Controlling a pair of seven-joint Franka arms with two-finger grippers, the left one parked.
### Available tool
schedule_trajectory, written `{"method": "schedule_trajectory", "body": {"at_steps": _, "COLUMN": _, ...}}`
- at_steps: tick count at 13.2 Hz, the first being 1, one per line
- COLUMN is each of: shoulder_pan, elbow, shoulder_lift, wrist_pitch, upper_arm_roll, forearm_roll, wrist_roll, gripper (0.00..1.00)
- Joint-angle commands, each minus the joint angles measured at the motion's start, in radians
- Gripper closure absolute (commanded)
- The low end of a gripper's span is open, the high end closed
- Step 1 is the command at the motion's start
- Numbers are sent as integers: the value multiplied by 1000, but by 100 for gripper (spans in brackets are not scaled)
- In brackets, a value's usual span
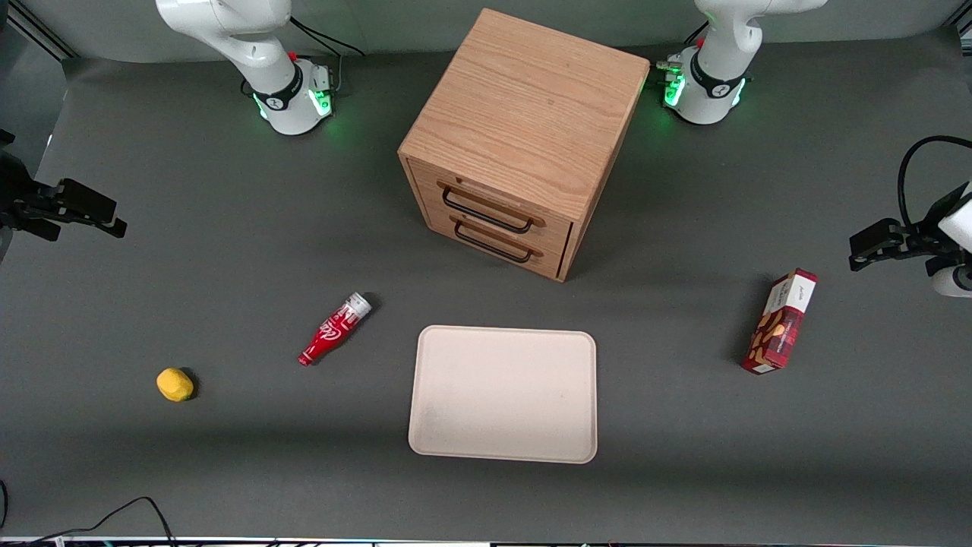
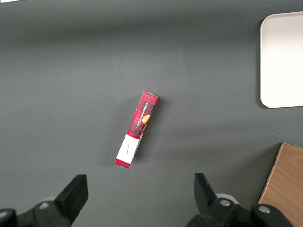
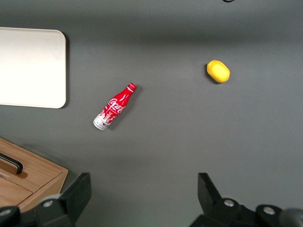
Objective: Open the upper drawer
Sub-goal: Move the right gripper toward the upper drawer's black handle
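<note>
The oak box cabinet (image 1: 531, 106) stands mid-table, farther from the front camera than the tray. Its upper drawer (image 1: 493, 203) is shut, with its long black wire handle (image 1: 486, 218) above the identical lower drawer (image 1: 493, 247). My right gripper (image 1: 91, 213) hangs high over the working arm's end of the table, well away from the cabinet. In the right wrist view the gripper (image 3: 144, 189) is open and empty over bare mat. A corner of the cabinet (image 3: 33, 177) with one end of a black handle (image 3: 12, 163) shows there; I cannot tell which drawer's.
A cream tray (image 1: 503, 393) lies in front of the cabinet. A red bottle (image 1: 334, 328) lies on its side beside the tray, and a yellow lemon (image 1: 175, 384) nearer the working arm's end. A red snack box (image 1: 781, 321) stands toward the parked arm's end.
</note>
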Motion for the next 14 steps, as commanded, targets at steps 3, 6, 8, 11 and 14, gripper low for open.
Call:
{"method": "schedule_trajectory", "body": {"at_steps": 3, "shoulder_pan": 11, "elbow": 13, "shoulder_lift": 9, "wrist_pitch": -16, "upper_arm_roll": 6, "forearm_roll": -10, "wrist_roll": 2, "gripper": 0}}
{"method": "schedule_trajectory", "body": {"at_steps": 6, "shoulder_pan": 16, "elbow": 4, "shoulder_lift": 15, "wrist_pitch": -23, "upper_arm_roll": 118, "forearm_roll": -10, "wrist_roll": -1, "gripper": 0}}
{"method": "schedule_trajectory", "body": {"at_steps": 8, "shoulder_pan": 16, "elbow": -2, "shoulder_lift": 49, "wrist_pitch": -47, "upper_arm_roll": 239, "forearm_roll": 8, "wrist_roll": 2, "gripper": 0}}
{"method": "schedule_trajectory", "body": {"at_steps": 11, "shoulder_pan": 16, "elbow": 1, "shoulder_lift": 142, "wrist_pitch": -43, "upper_arm_roll": 428, "forearm_roll": 66, "wrist_roll": 1, "gripper": 0}}
{"method": "schedule_trajectory", "body": {"at_steps": 14, "shoulder_pan": 16, "elbow": -2, "shoulder_lift": 230, "wrist_pitch": 22, "upper_arm_roll": 526, "forearm_roll": 141, "wrist_roll": 9, "gripper": 0}}
